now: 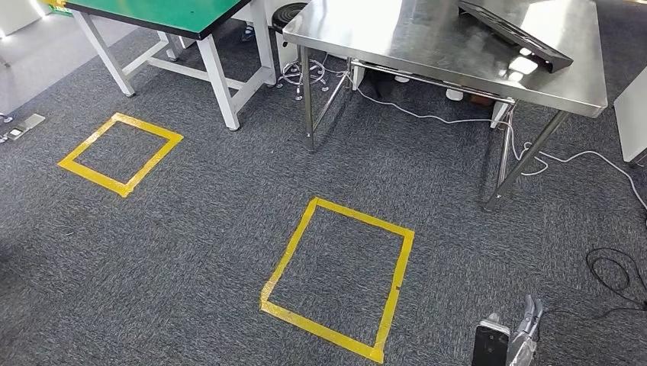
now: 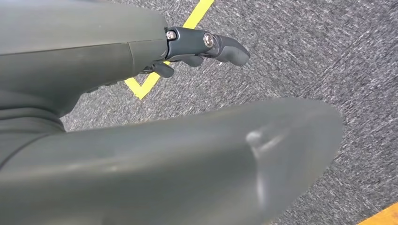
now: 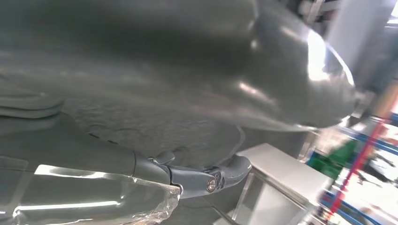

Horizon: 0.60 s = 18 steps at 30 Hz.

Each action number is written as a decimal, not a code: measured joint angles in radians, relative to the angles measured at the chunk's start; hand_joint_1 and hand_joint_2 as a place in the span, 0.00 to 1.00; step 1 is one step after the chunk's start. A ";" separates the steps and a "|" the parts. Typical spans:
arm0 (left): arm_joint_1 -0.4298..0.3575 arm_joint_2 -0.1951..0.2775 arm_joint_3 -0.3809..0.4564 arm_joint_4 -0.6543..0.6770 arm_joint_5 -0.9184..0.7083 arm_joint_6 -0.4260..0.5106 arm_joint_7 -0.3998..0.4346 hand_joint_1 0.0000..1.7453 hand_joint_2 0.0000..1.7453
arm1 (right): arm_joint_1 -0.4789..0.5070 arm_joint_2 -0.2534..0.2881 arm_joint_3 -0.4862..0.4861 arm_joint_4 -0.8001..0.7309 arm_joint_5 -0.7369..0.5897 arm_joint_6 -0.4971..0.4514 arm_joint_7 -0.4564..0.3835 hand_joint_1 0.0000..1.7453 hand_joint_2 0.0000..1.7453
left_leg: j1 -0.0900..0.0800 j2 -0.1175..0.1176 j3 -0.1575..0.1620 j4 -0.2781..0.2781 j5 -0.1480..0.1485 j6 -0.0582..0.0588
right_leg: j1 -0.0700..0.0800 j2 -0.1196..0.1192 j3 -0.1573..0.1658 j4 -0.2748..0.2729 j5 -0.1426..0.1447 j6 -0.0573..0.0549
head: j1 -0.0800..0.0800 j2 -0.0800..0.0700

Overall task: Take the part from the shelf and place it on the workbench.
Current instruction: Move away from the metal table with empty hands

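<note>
Head view: grey carpet floor (image 1: 191, 252) with two yellow tape squares, one near centre (image 1: 339, 278), one further left (image 1: 120, 152). Steel tabletop (image 1: 427, 38) up ahead, dark tray (image 1: 515, 34) lying on it; green tabletop (image 1: 168, 11) to its left. Cables (image 1: 610, 271) trail on the floor at right.

Right robot hand (image 1: 513, 339) hangs low at the lower right, holding nothing, clear plastic wrap (image 3: 94, 199) on the hand itself, fingers (image 3: 206, 178) extended.

Left robot hand (image 2: 197, 47) hangs over the carpet, fingers (image 2: 225, 47) partly curled, nothing in it; can't tell how far closed.
</note>
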 joint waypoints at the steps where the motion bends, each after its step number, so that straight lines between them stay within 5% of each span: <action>1: -0.001 0.000 0.000 0.000 -0.001 0.000 0.000 0.00 0.00 | -0.035 -0.008 -0.020 0.079 -0.003 -0.002 -0.006 0.00 0.00 | -0.005 0.008 0.012 -0.025 0.004 0.005 | 0.003 -0.004 -0.001 -0.001 0.000 0.002 | 0.000 0.000; 5: -0.002 -0.002 0.000 0.000 -0.008 0.000 0.000 0.00 0.00 | -0.165 -0.054 -0.129 0.448 -0.022 -0.002 -0.031 0.00 0.00 | -0.007 -0.020 0.022 -0.057 0.018 0.026 | 0.006 -0.008 -0.005 0.007 -0.009 0.020 | 0.000 0.000; 8: -0.003 -0.005 0.000 0.000 -0.009 0.000 0.001 0.00 0.00 | -0.216 -0.085 -0.186 0.633 -0.019 -0.003 -0.026 0.00 0.00 | -0.003 -0.047 0.025 -0.077 0.034 0.037 | -0.002 0.045 -0.086 0.161 -0.081 0.018 | 0.004 0.000; 10: -0.003 -0.005 0.000 0.000 -0.010 0.000 0.003 0.00 0.00 | -0.236 -0.102 -0.210 0.743 -0.002 -0.003 0.052 0.00 0.00 | -0.004 -0.067 0.022 -0.076 0.035 0.038 | -0.008 0.054 -0.144 0.269 -0.113 0.024 | 0.004 0.000; 12: -0.002 -0.006 0.000 0.001 -0.010 0.001 0.012 0.00 0.00 | -0.244 -0.117 -0.222 0.845 0.021 0.013 0.180 0.00 0.00 | -0.003 -0.091 0.022 -0.075 0.035 0.035 | -0.016 0.057 -0.130 0.227 -0.079 0.044 | 0.004 0.000; 14: 0.001 -0.008 0.001 0.002 -0.010 0.005 0.023 0.00 0.00 | -0.242 -0.127 -0.226 0.926 0.044 0.042 0.331 0.00 0.00 | -0.004 -0.115 0.021 -0.067 0.031 0.026 | -0.024 0.074 -0.065 0.085 -0.019 0.060 | 0.005 0.000; 16: 0.003 -0.008 0.002 0.002 -0.007 0.013 0.033 0.00 0.00 | -0.240 -0.127 -0.225 0.985 0.081 0.067 0.486 0.00 0.00 | -0.007 -0.128 0.018 -0.058 0.025 0.012 | -0.024 0.088 -0.029 0.006 0.010 0.053 | 0.007 0.000; 18: 0.009 -0.009 0.005 0.002 0.001 0.027 0.045 0.00 0.00 | -0.237 -0.122 -0.212 1.028 0.136 0.087 0.630 0.00 0.00 | -0.006 -0.135 0.014 -0.055 0.022 0.001 | -0.021 0.083 -0.024 0.002 0.013 0.035 | 0.008 0.000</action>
